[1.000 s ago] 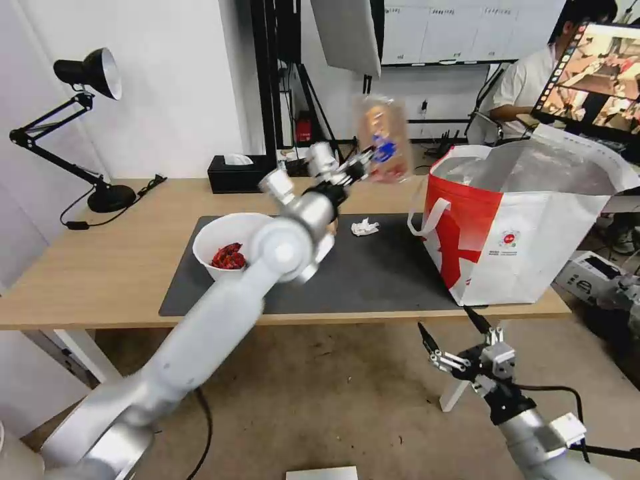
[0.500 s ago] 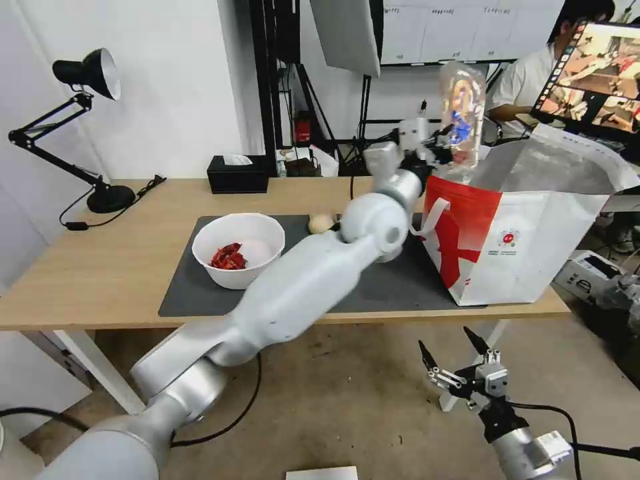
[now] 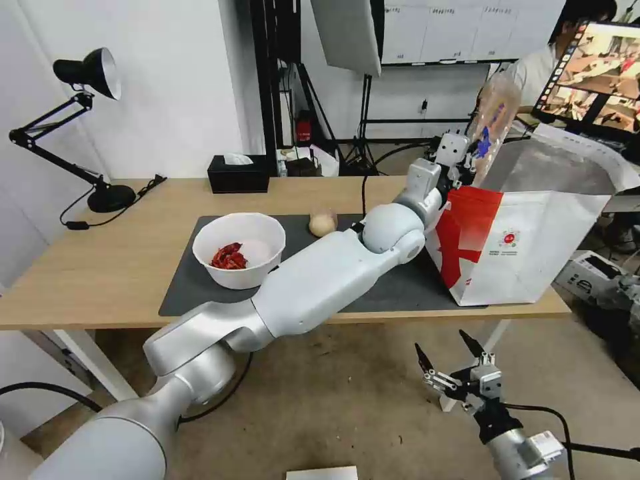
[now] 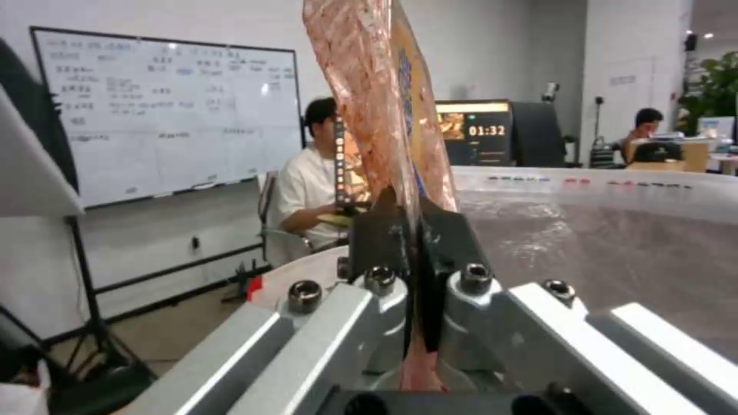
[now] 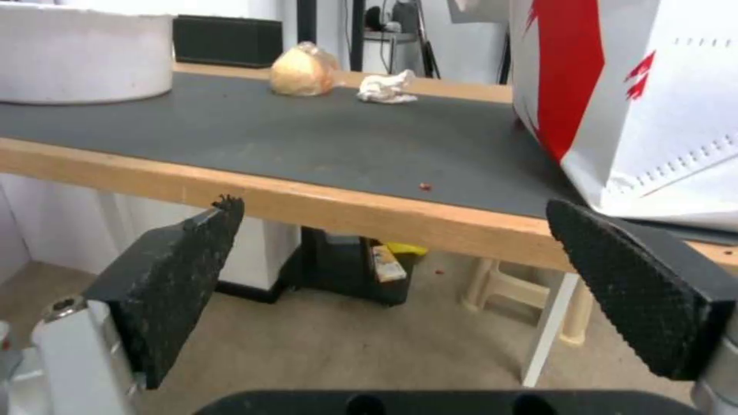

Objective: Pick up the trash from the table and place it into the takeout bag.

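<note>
Head view: the left arm reaches across the surface [image 3: 100,267] to the takeout bag [image 3: 533,253] at the right end of the grey mat [image 3: 373,283]. The left tool [image 3: 467,157] is raised at the bag's near rim, pinching the lower edge of the clear plastic food bag [image 3: 495,117], which stands upright and tilted above the bag's open mouth.

Left wrist view: the black pads [image 4: 380,236] are pressed together on the food bag's [image 4: 377,98] thin edge, with the bag's foil lining [image 4: 615,230] just beyond.

Right wrist view: the crumpled white tissue [image 5: 387,88] lies near the round bun in clear plastic [image 5: 304,72] at the mat's [image 5: 292,138] far side; in the head view the arm hides the tissue, and the bun [image 3: 322,223] shows beside the elbow.

The white bowl [image 3: 239,250] with red scraps sits on the mat's left part, well apart from the bag.

The right tool [image 3: 448,363] hangs below the surface's front edge, its fingers [image 5: 638,288] spread wide, with open floor around it. A black tissue box [image 3: 240,173] and desk lamp [image 3: 87,127] stand along the back edge.
</note>
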Tool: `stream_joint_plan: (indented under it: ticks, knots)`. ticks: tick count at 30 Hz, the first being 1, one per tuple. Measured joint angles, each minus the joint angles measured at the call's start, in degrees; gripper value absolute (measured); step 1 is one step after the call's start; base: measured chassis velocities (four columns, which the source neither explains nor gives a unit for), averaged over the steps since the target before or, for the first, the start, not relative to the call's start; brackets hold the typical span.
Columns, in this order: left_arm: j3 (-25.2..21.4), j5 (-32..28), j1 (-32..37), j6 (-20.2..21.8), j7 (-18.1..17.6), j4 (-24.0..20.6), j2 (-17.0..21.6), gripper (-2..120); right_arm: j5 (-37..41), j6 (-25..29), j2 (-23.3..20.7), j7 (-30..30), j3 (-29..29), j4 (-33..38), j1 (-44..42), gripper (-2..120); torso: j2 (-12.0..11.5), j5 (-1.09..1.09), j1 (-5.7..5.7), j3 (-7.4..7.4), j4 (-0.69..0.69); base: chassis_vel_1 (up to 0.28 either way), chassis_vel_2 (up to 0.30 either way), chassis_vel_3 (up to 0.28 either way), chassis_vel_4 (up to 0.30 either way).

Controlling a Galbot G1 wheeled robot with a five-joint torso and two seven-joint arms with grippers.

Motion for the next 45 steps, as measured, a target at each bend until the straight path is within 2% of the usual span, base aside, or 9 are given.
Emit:
stream_joint_plan:
  ticks: [6,17,20,24,31,37,39,43,45]
  knots:
    - [0.4,-0.2,0.1,-0.1,0.4,0.0,0.7,3,0.1,0.0,0.0,-0.1,-0.6,-0.2,0.2,100,0.0,0.00,0.00,0.00,0.00,0.000,0.000,0.000,0.000]
    - [0.5,-3.5,0.8,-0.2,0.6,-1.6,1.3,41,0.5,-0.4,0.3,-0.3,-1.2,-0.4,0.3,100,0.0,0.00,0.00,0.00,-0.01,0.000,0.000,0.000,0.000]
    - [0.2,-4.2,0.7,-0.1,0.3,-3.4,2.5,58,0.5,-0.8,0.6,-0.3,-1.9,-0.1,0.5,100,0.0,-0.01,0.00,0.00,-0.01,0.000,0.000,0.000,0.000]
    - [0.1,-4.3,0.7,-0.1,0.1,-5.3,4.3,66,0.8,-1.4,0.7,-0.2,-2.1,0.3,0.5,100,0.0,-0.01,0.00,0.00,-0.01,0.000,0.000,0.000,0.000]
    - [-1.6,-5.9,3.9,0.0,-1.8,-13.5,12.0,95,1.6,-1.8,0.5,0.0,-2.2,0.9,0.4,100,0.0,-0.02,0.00,0.00,0.00,0.000,0.000,0.000,0.000]
    - [-3.4,-3.7,7.9,-0.5,-3.0,-18.8,17.8,100,2.1,-2.0,0.1,0.6,-2.2,1.7,0.4,100,0.0,-0.02,0.00,0.00,-0.01,0.000,0.000,0.000,0.000]
    - [-5.0,-0.7,12.1,-1.4,-3.2,-22.3,22.1,100,2.2,-2.0,-0.9,1.1,-2.6,1.9,0.5,100,0.0,-0.02,0.00,0.00,0.01,0.000,0.000,0.000,0.000]
    - [-7.2,0.8,16.3,-1.5,-3.2,-25.5,25.4,100,2.4,-1.9,-1.7,1.3,-2.8,1.9,0.9,100,0.0,-0.02,0.00,-0.01,-0.01,0.000,0.000,0.000,0.000]
    - [-10.3,3.5,22.5,-1.7,-2.5,-28.8,29.5,100,2.6,-1.9,-2.0,1.4,-3.3,1.8,1.6,100,0.0,-0.04,-0.01,-0.01,0.01,0.000,0.000,0.000,0.000]
